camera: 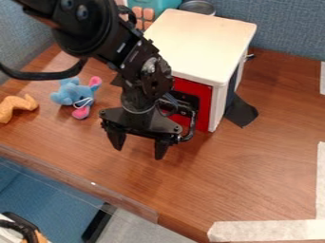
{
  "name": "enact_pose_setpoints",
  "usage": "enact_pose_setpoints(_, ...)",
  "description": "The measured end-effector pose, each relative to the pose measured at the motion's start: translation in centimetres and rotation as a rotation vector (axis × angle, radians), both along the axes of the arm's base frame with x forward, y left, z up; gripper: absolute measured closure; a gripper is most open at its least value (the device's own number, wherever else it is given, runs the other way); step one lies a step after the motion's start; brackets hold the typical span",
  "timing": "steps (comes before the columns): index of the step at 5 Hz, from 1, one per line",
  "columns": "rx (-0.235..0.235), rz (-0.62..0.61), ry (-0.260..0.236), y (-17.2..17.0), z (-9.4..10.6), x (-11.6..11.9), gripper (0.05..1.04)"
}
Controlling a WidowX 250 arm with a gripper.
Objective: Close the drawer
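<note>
The red drawer [204,103] is set in the front of a white cabinet [202,42] towards the back of the wood-grained bench [254,175]. Its flat face is bordered by a pale side wall and partly hidden by the black arm. The gripper [138,145] is held before it, fingers spread apart.

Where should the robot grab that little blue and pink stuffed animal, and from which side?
Probably around the plump blue body of the stuffed animal, coming from above: its top looks uncovered, and that rounded middle offers more to squeeze than the small pink parts sticking out.
</note>
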State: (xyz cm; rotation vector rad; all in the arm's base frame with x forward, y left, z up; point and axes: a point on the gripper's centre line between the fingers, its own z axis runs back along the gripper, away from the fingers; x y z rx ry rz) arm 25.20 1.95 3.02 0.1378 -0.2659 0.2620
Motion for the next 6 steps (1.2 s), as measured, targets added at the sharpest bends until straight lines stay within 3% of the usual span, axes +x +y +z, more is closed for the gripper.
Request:
enact_pose_setpoints(2, -0.013, -0.011, -0.015, -0.7, 0.8, -1.5, 0.085)
enact_pose_setpoints(5, -0.076, -0.115, -0.027, -2.0, 4.4, -7.9, 0.085)
enact_pose_setpoints(6, -0.065, -0.174, -0.041, -2.8, 6.4, -9.7, 0.085)
